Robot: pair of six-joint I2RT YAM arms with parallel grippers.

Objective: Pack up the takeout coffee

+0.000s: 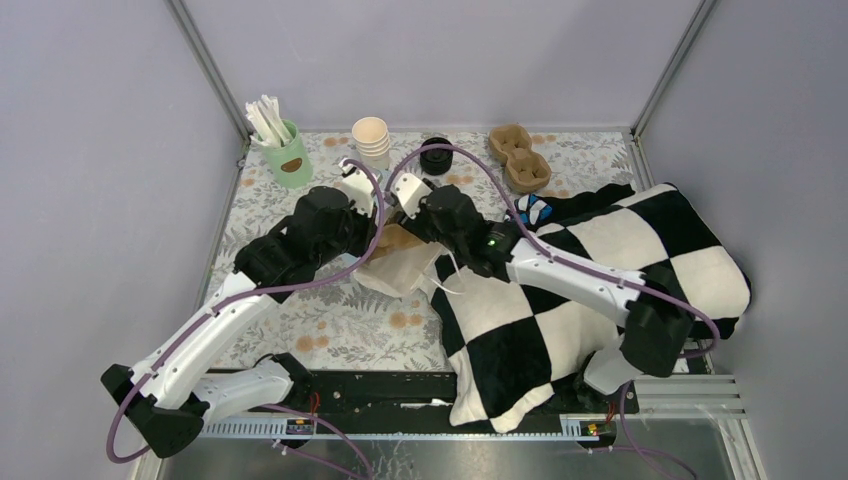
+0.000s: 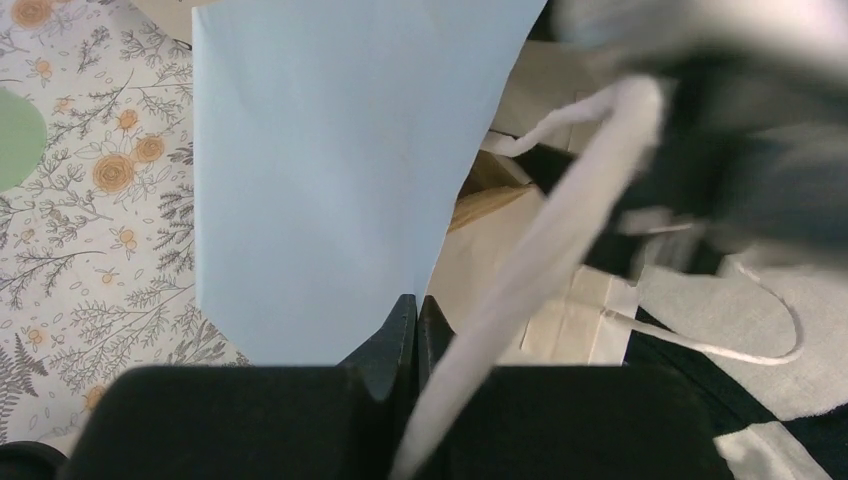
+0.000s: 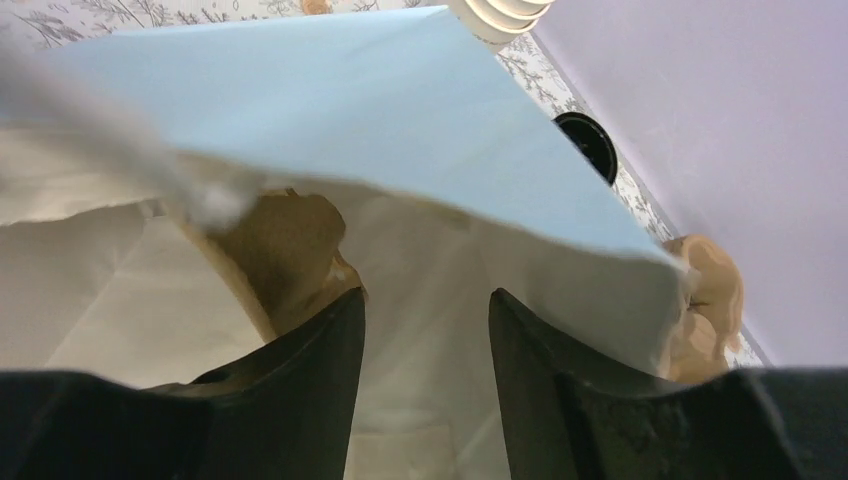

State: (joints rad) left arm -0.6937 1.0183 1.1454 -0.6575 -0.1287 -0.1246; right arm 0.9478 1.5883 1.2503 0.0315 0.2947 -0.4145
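1. The left gripper [image 2: 415,318] is pressing its jaws fully together. The pale wall of the paper bag [image 1: 400,268] is rising straight from the tips, so the gripper seems to be pinching the bag's edge.
2. A white cord handle [image 2: 560,230] is running diagonally past those closed fingers, blurred and close to the left wrist camera.
3. The right gripper [image 3: 425,340] is holding its jaws partly apart with nothing between them. Its two dark fingers are pointing into the open mouth of the bag.
4. Inside the bag, a brown cardboard shape [image 3: 290,240] is lying against the creased cream lining. What it is I cannot tell.
5. The takeout coffee is not showing as a single printed cup in any view, so I cannot tell where it is sitting.
6. Both arms are meeting over the bag in the middle of the floral table cover [image 1: 330,320].
7. Along the back edge, a mint-green cup [image 1: 290,160] is standing with white sticks [image 1: 265,118] in it. Its brown oval label is too small to read.
8. To its right, a stack of cream cups [image 1: 371,140] is standing beside a pile of black lids [image 1: 436,156].
9. Further right, a cardboard cup carrier [image 1: 520,158] is lying flat.
10. A black-and-white checkered cloth [image 1: 600,260] is spreading over the right side under the right arm, touching the bag.
11. A small blue-and-white item [image 1: 535,210] is lying at the cloth's upper edge, and any print on it is too small to read.
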